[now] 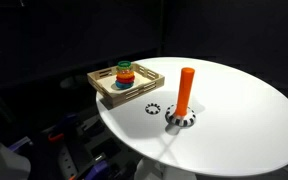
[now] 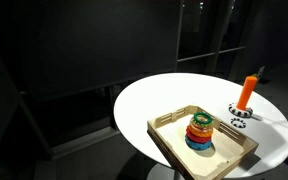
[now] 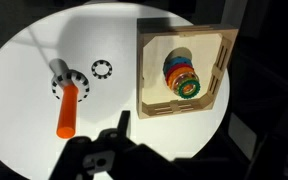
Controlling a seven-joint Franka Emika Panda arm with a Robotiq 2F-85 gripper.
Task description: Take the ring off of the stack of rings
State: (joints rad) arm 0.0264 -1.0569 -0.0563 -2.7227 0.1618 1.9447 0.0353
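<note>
A round white desk (image 1: 239,115) stands in a very dark room. In the wrist view the gripper (image 3: 104,152) hangs over the near edge of the desk. It is so dark that one cannot tell if it is open or closed. The stack of rings (image 3: 181,75) sits in a wooden tray (image 3: 144,75), well ahead of the gripper and off to its right. The ring (image 1: 124,66), dark green, lies on top of the stack. An orange post (image 3: 68,108) stands ahead of the gripper to the left. A black-and-white striped ring (image 3: 103,68) lies flat near the post.
</note>
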